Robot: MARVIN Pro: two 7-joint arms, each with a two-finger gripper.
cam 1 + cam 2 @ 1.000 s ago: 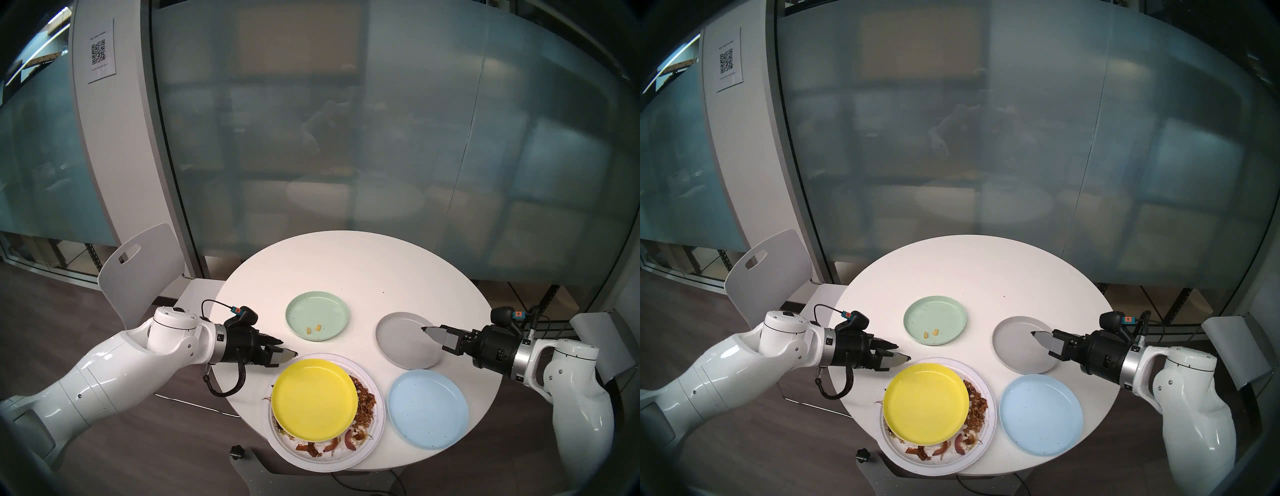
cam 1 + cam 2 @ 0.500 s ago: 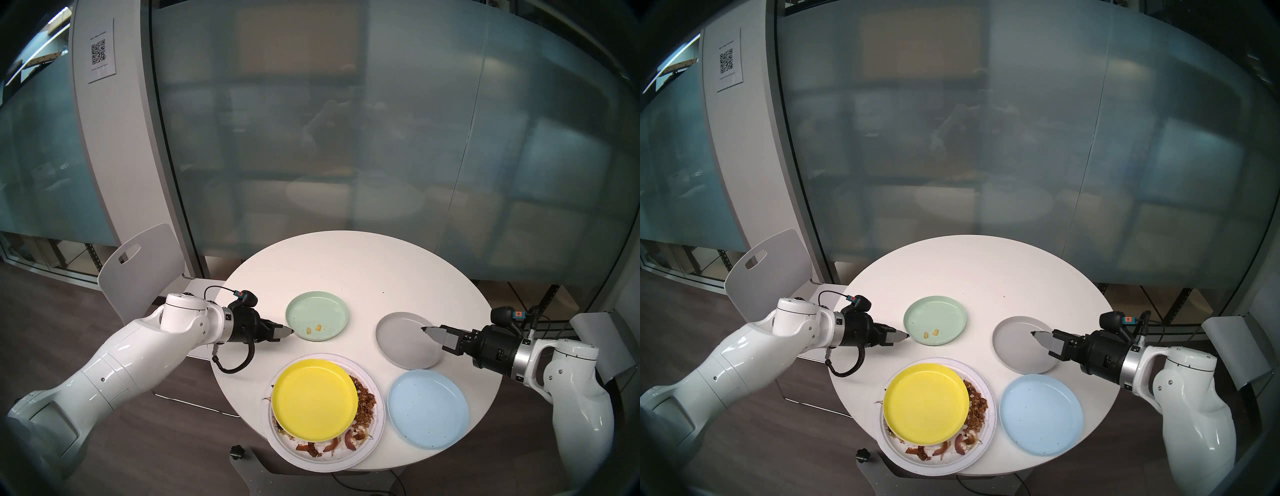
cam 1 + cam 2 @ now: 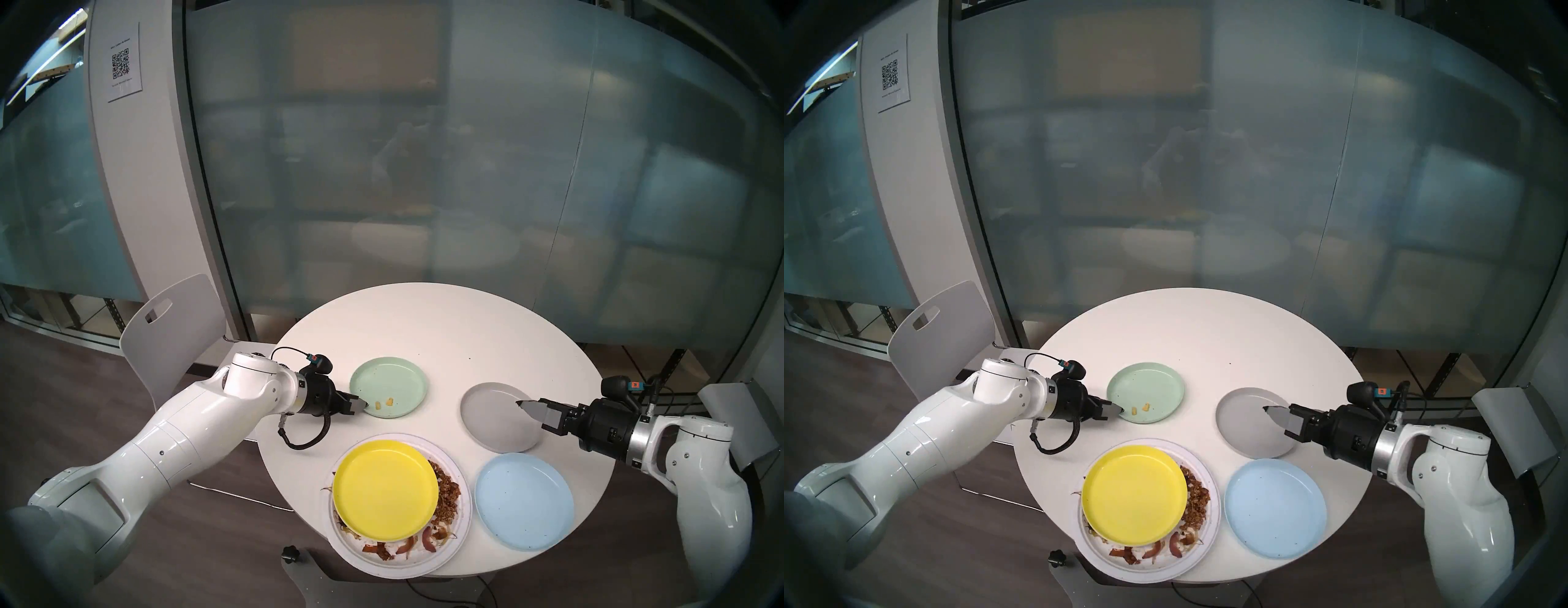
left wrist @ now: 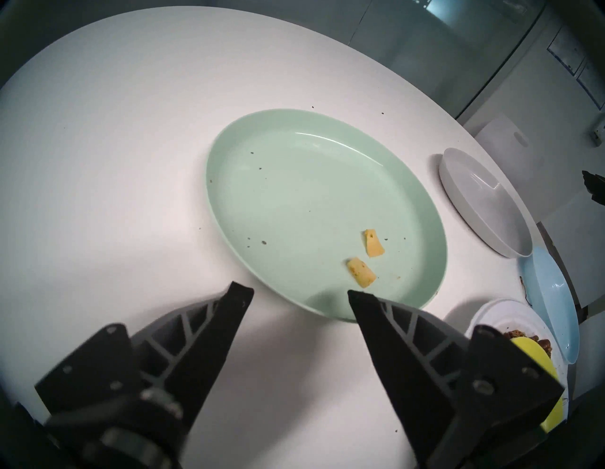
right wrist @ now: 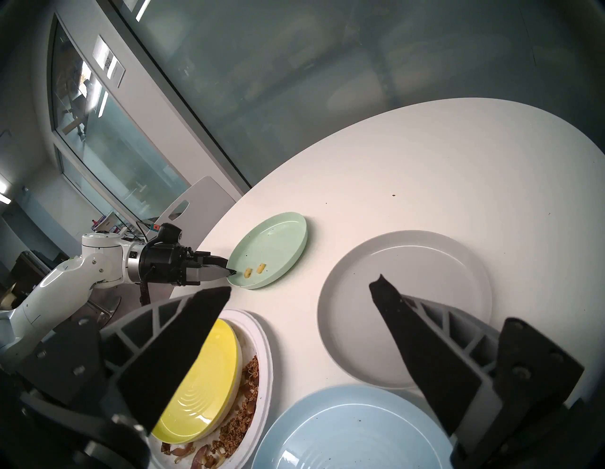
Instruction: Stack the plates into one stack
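A mint green plate (image 3: 388,387) with two yellow food bits (image 4: 361,272) lies at the table's middle left. My left gripper (image 3: 362,404) is open at its near-left rim. In the left wrist view (image 4: 299,293) one finger is over the plate's inside and the other over the table. A yellow plate (image 3: 384,490) rests on the large white paper plate (image 3: 460,530) at the front. The grey plate (image 3: 492,418) and light blue plate (image 3: 524,501) lie on the right. My right gripper (image 3: 519,403) hangs open over the grey plate, holding nothing.
Brown food scraps (image 3: 445,492) cover the paper plate beside the yellow one. The round white table (image 3: 445,331) stands before a glass wall. A white chair (image 3: 178,327) is behind my left arm and another chair (image 3: 729,412) behind my right arm.
My left arm has swung from beside the paper plate to the mint green plate's rim, and its jaws have narrowed a little. The right arm and all plates have stayed still.
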